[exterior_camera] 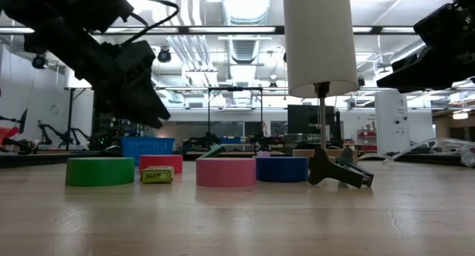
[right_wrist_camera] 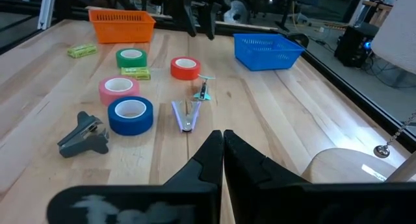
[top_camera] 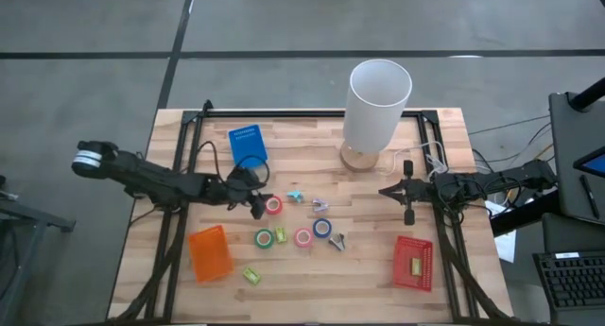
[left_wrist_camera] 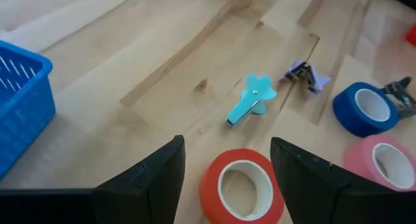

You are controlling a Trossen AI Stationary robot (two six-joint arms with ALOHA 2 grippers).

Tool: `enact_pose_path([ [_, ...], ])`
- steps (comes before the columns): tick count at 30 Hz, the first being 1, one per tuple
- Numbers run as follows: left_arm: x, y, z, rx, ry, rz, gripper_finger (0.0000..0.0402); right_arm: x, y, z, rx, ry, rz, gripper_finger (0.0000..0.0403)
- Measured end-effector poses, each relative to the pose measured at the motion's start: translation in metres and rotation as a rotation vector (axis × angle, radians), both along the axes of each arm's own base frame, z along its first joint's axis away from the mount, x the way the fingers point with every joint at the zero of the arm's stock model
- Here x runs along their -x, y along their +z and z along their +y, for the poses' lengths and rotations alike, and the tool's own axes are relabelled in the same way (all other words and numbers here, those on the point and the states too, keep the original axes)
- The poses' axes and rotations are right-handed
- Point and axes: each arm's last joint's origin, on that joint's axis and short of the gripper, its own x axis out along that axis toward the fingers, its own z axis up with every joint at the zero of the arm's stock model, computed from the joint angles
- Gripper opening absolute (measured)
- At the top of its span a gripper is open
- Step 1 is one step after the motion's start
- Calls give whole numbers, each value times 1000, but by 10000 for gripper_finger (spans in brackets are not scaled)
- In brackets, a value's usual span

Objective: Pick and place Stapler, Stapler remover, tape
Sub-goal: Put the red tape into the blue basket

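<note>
- The blue basket [top_camera: 248, 144] sits at about 10 o'clock from the table's middle; nothing shows inside it.
- The orange basket [top_camera: 210, 252] lies toward 8 o'clock, and its inside looks bare.
- The red basket [top_camera: 413, 263] rests toward 4 o'clock with a small yellow-green block [top_camera: 414, 264] in it.
- The tape rolls cluster near the table's middle: the red roll [top_camera: 273, 205], the green roll [top_camera: 264, 238], the pink roll [top_camera: 302, 237] and the blue roll [top_camera: 322, 228].
- The left gripper [top_camera: 256, 204] hangs just short of the red roll and well above it, with its fingers part open.
- The right gripper [top_camera: 407, 195] waits at 3 o'clock, fingers pressed together on nothing.
- A dark staple remover [top_camera: 337, 241] lies just beside the blue roll.
- A teal clip [top_camera: 296, 195] and a purple clip [top_camera: 320, 206] lie between the red and blue rolls.
- Two more yellow-green blocks lie loose: one [top_camera: 280, 236] between the green and pink rolls, one [top_camera: 251, 275] toward 7 o'clock.
- A white lamp [top_camera: 377, 107] stands at 1 o'clock, well apart from the rolls.
</note>
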Motion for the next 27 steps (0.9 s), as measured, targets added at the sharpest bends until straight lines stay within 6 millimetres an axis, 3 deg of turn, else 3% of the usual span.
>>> enact_pose_path([
  [27, -12, -24, -2, 30, 59, 73, 227, 0, 0, 0, 0, 0, 0, 9],
])
